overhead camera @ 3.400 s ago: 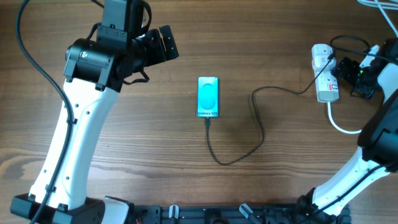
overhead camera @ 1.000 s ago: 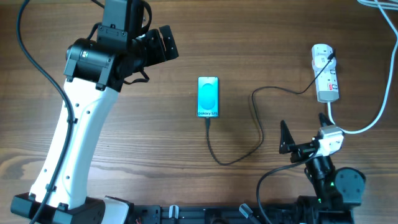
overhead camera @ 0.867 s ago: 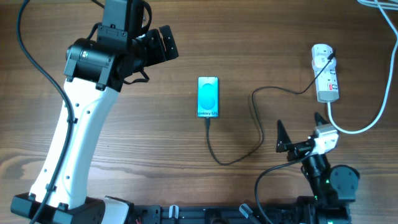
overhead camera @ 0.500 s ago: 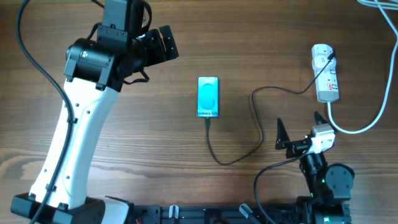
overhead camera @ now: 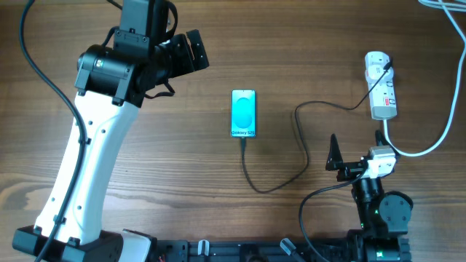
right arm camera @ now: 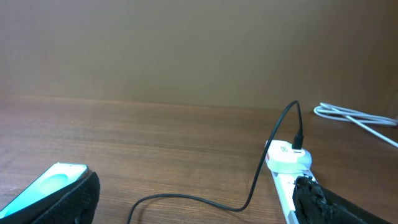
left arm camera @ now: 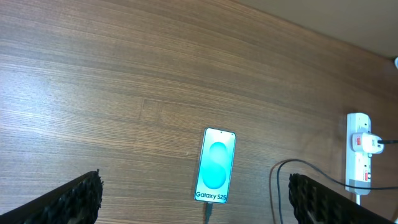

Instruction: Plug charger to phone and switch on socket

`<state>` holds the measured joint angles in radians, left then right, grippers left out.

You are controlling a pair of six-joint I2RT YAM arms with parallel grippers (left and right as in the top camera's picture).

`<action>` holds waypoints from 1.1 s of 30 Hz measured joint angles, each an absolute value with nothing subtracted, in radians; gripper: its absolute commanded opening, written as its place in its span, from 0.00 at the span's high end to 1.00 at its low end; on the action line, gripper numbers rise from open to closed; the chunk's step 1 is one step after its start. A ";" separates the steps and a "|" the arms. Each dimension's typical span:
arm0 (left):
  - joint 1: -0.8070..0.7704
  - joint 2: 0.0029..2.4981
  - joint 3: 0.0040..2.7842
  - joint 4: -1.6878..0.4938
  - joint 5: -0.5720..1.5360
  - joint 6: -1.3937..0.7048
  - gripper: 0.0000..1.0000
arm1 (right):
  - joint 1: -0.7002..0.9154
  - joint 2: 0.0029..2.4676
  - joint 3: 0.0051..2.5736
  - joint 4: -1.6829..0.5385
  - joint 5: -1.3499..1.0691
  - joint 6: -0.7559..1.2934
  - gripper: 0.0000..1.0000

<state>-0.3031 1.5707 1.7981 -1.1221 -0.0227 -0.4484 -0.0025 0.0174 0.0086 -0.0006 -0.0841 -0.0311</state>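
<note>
Nearest my base, the right gripper (overhead camera: 355, 154) hangs over the brown wood-grain table (overhead camera: 182, 182) at about 4 o'clock from the phone, jaws spread wide and holding nothing. Just beyond it, the thin black charger cable (overhead camera: 306, 156) lies in a slack loop. One end runs up to the 6 o'clock edge of the slim rectangular smartphone with the glowing cyan screen (overhead camera: 244, 113), which lies flat at mid-table. The tip looks seated there, so I judge the plugging step done. The cable's other end leads to 2 o'clock from the phone and enters a small white adapter block (right arm camera: 287, 158) seated in the white elongated power strip with red marks (overhead camera: 381, 87). A thick white lead (overhead camera: 422, 149) trails from that strip. I cannot read the switch position in any view, so switching on is unconfirmed and I treat it as left to do. Farthest out, at 10 o'clock from the phone, the left gripper (overhead camera: 191, 49) is raised well clear, jaws apart and empty.
</note>
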 measured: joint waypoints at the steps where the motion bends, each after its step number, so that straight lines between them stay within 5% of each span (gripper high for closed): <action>1: -0.303 1.571 1.798 -1.122 -0.022 -0.448 0.00 | -0.002 0.017 0.009 -0.001 -0.084 -0.031 0.00; 33: -0.303 1.571 1.798 -1.122 -0.078 -0.442 0.00 | -0.002 0.017 0.009 -0.001 -0.081 -0.027 0.00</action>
